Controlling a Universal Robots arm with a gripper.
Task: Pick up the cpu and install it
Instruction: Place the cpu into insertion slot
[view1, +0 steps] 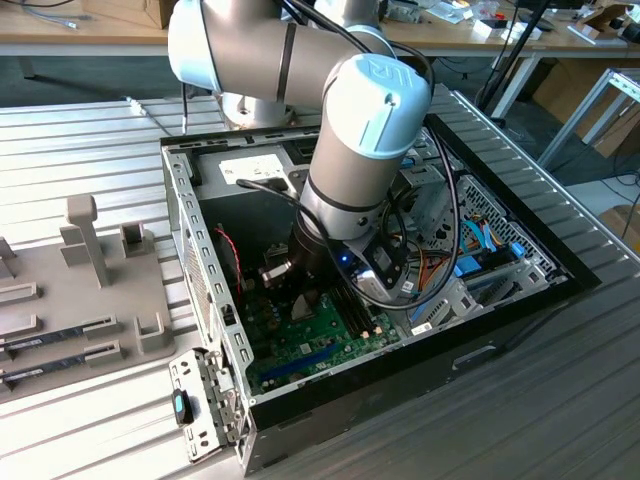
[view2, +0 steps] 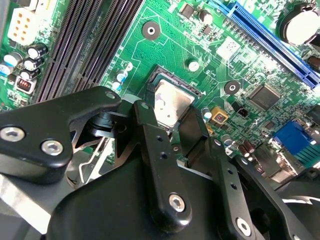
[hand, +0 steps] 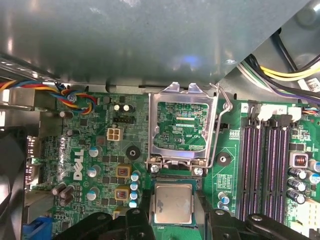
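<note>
Found the gripper (view2: 170, 114) clamped on the cpu (view2: 172, 101), with one black finger (view2: 152, 145) pressed against each of two opposite edges. Confirmed the same grip in the first wrist view, with the silvery square top and thin green rim showing between the fingers. Located the cpu at the socket (view2: 172, 80), inside its black border. Cannot tell whether fully seated or held just above the contacts.

Noted the hinged metal plate (hand: 182, 95) swung open on the far side of the socket, with green board visible through its window. Noted a thin wire lever (hand: 226, 105) running along one side of that plate.

Observed the motherboard (hand: 95, 150) around the socket, with long dark memory slots (hand: 265, 165) on one side and small round capacitors and a white plug (hand: 115, 134) on the other. Recorded a bundle of coloured wires (hand: 75, 96) lying close under the grey case wall (hand: 150, 40).

From the exterior view, found the arm (view1: 360, 130) reaching down into the open computer case (view1: 185, 230), with the gripper low over the board. Recorded the case lying on a ribbed metal table (view1: 90, 140). Noted a grey holder (view1: 70, 290) on that table, just beside the case at the exterior view's left, with long dark sticks (view1: 45, 342) lying in it. Logged wooden benches (view1: 80, 40) beyond the table.
</note>
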